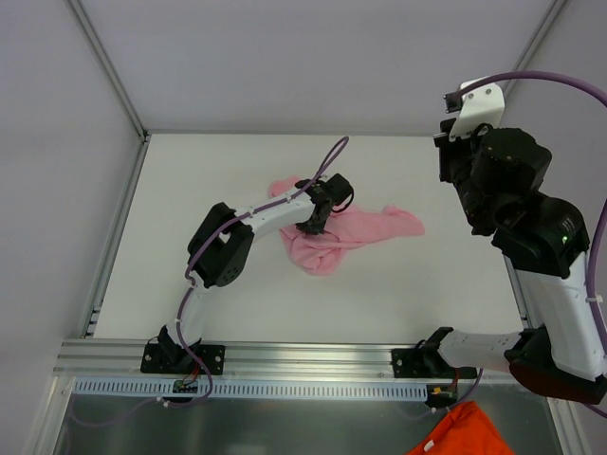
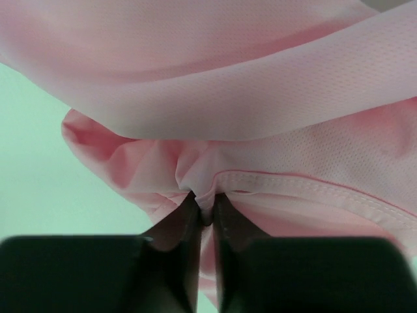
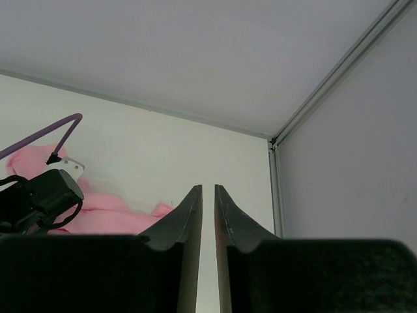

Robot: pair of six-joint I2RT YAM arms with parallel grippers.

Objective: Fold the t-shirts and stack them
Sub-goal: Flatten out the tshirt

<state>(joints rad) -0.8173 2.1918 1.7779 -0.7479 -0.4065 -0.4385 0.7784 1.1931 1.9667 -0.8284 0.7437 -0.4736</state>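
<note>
Top view: pink t-shirt lies crumpled around the middle of the white table, not folded. One lobe reaches far-left behind the arm, and another tapers out to the right.

Left gripper is down on the shirt's middle. Left wrist view: fingers are almost together, with a small pucker of the pink fabric pinched between the tips beside a stitched hem. A wide fold of the shirt drapes above.

Right gripper is raised at the right side, well apart from the shirt. Its fingers are nearly together with a thin slit between them, holding nothing.

Orange cloth lies beyond the near edge, below the right base.
</note>
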